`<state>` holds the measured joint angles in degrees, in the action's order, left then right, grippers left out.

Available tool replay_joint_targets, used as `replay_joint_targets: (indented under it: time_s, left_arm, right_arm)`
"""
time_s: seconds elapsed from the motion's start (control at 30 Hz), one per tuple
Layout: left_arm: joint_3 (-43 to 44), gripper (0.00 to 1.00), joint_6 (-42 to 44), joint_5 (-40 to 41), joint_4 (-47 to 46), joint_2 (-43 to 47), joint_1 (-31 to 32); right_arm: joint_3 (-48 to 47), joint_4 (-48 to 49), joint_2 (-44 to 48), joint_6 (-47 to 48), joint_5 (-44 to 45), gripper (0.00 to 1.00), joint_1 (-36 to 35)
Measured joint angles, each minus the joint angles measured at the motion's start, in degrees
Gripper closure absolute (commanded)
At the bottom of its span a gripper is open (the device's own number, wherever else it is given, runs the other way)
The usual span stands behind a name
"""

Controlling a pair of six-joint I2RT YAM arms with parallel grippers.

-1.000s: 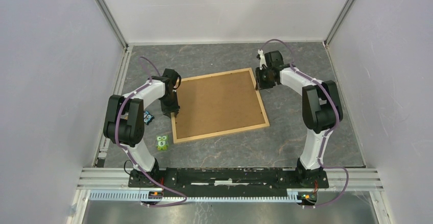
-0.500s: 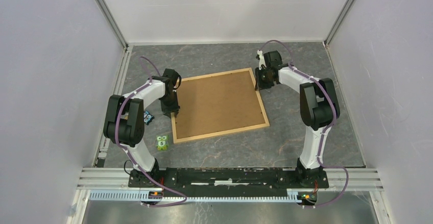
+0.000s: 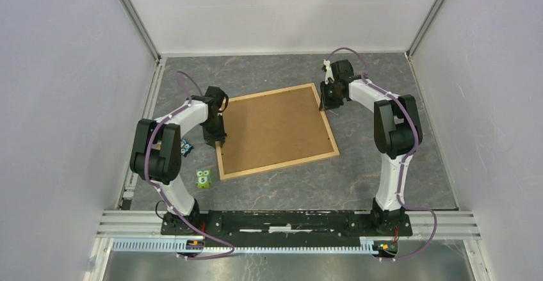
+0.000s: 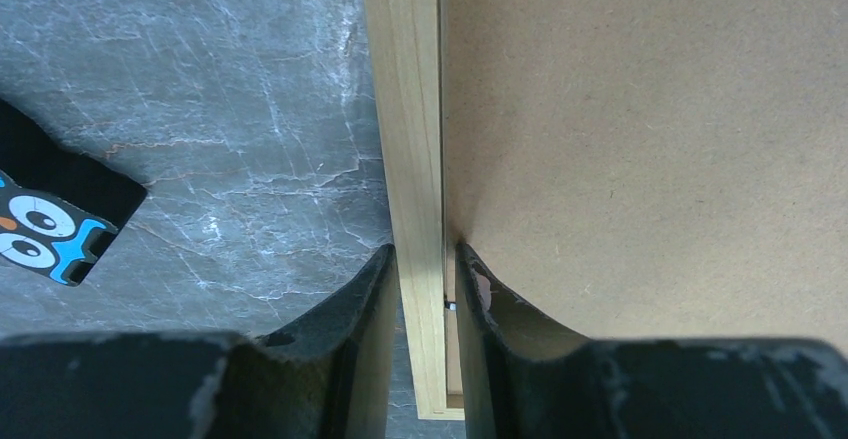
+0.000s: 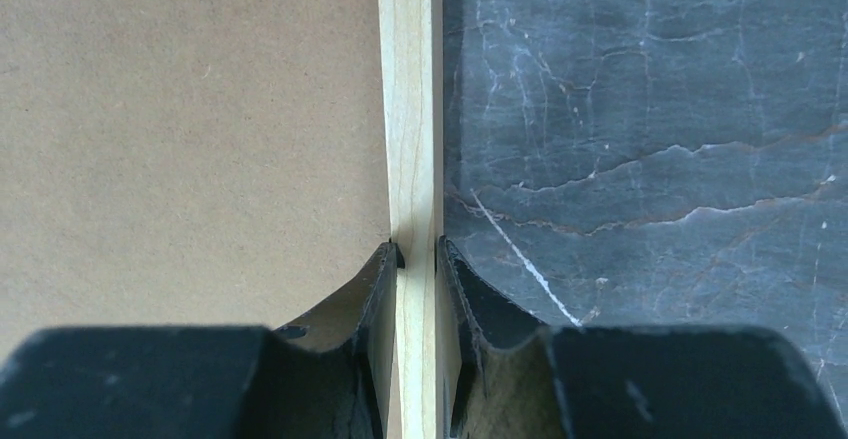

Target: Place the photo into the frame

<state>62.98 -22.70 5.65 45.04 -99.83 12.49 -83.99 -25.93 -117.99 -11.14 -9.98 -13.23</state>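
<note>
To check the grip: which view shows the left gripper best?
The left wrist view: the left gripper straddles the frame strip, a finger each side. Top external shows it small, from above; the right wrist view does not show it.

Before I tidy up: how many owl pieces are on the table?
2: a green owl numbered 5 off the frame's near left corner; a blue owl farther back, beside the left arm. Arms may hide others.
</note>
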Motion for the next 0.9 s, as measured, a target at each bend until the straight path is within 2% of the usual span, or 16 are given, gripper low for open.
replay_joint_targets:
  time_s: [0.27, 0.57, 0.7, 0.9]
  left_arm:
    - [0.35, 0.68, 0.07, -0.11, 0.24, -0.42, 0.46]
    - [0.83, 0.7, 0.24, 0.17, 0.74, -0.9, 0.57]
    - [0.85, 0.71, 0.98, 0.28, 0.76, -0.92, 0.85]
    - [1.03, 0.71, 1.92, 0.31, 0.9, -1.07, 0.96]
  right_arm:
    - [-6.05, -5.27, -3.58, 0.13, -0.2, 0.73, 0.24]
    - [-20.28, -17.88, -11.43, 5.22, 1.33, 0.63, -0.66]
    - [-28.3, -21.84, -16.02, 8.96, 3.56, 0.53, -2.23]
    - [-34.18, -23.1, -19.58, 12.66, 2.91, 0.29, -3.26]
